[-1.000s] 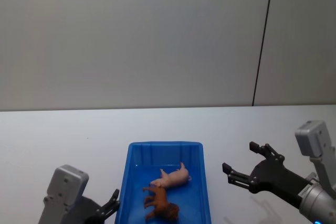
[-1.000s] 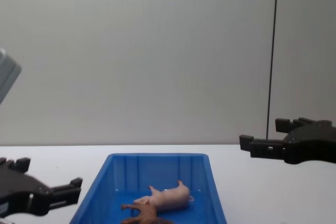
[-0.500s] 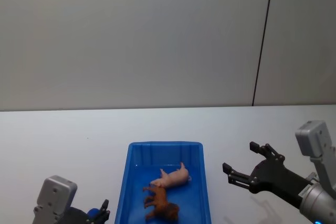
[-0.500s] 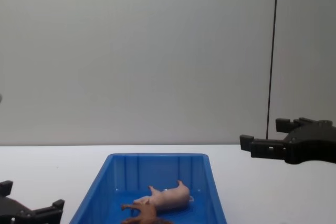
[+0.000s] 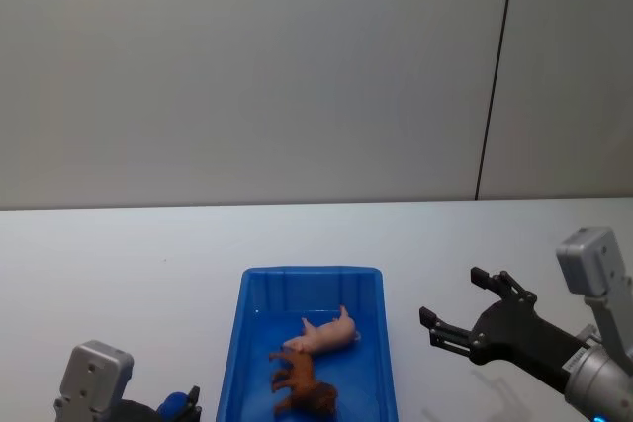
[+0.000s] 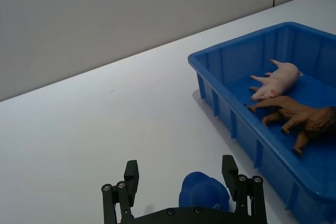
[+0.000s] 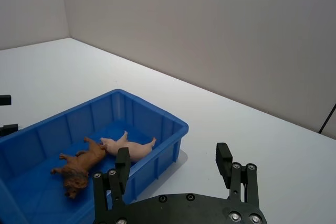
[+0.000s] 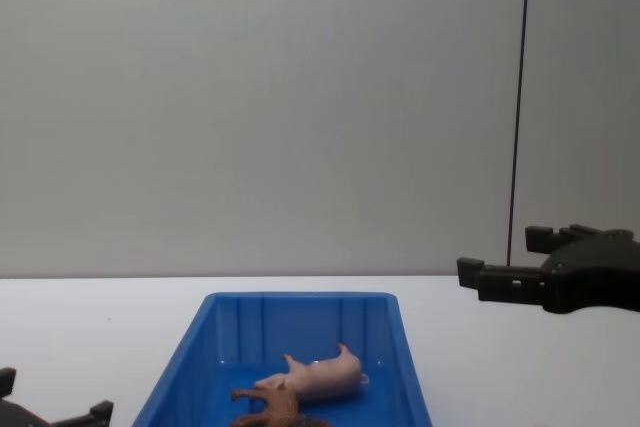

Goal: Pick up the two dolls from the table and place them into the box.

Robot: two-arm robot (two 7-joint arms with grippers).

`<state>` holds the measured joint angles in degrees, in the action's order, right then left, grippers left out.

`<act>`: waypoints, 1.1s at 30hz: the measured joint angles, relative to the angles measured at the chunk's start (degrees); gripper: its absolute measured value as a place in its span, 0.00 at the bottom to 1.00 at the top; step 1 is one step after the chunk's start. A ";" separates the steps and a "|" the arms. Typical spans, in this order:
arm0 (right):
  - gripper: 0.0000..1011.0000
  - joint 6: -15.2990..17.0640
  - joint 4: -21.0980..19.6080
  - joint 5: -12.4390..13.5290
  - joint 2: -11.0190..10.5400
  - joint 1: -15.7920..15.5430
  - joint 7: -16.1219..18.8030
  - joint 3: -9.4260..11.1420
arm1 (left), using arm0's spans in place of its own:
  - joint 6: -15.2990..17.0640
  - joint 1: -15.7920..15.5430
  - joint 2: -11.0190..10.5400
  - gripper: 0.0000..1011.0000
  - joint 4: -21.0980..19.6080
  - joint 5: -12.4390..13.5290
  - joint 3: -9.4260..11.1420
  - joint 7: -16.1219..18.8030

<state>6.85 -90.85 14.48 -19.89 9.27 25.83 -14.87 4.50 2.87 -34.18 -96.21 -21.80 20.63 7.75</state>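
Both dolls are seen lying inside the blue box (image 5: 241, 343), which sits on the white table (image 5: 119, 264). The pink pig (image 5: 322, 334) is laid on its side near the middle of the box, with its legs sticking out. The brown lion (image 5: 302, 385) is laid on its side too, just beside the pig, on the side nearer the robot. The two toys look close enough to touch, but that cannot be told for sure.

In the chest view, the pig (image 8: 312, 378) is seen low in the box (image 8: 300, 299), and the lion (image 8: 275, 407) is cut off at the bottom edge.

The right gripper (image 5: 465, 307) is held in the air to the right of the box, above the table. Its fingers are spread wide and nothing is held in them. In its own wrist view, the fingers (image 7: 122, 167) are seen far apart, with the box (image 7: 173, 124) and both toys farther off.

The left gripper (image 6: 181, 178) is kept low at the near left of the box. Its fingers are spread wide too, and nothing is gripped between them. A small blue object is seen on the table, between the fingers.
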 joint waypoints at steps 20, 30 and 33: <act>0.99 0.00 0.01 0.00 0.00 0.00 0.00 0.00 | -0.05 -1.66 2.47 0.97 4.48 -2.40 -0.17 -5.95; 0.99 0.01 0.01 0.00 0.00 0.00 0.00 0.00 | 3.01 -2.44 3.50 0.75 5.09 -2.99 -0.27 -6.08; 0.99 0.01 0.01 -0.01 0.00 0.00 0.00 0.00 | 4.34 -2.77 3.84 0.61 5.18 -3.05 -0.34 -5.91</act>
<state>6.86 -90.84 14.47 -19.89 9.27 25.83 -14.88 8.84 0.10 -30.34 -91.03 -24.84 20.29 1.84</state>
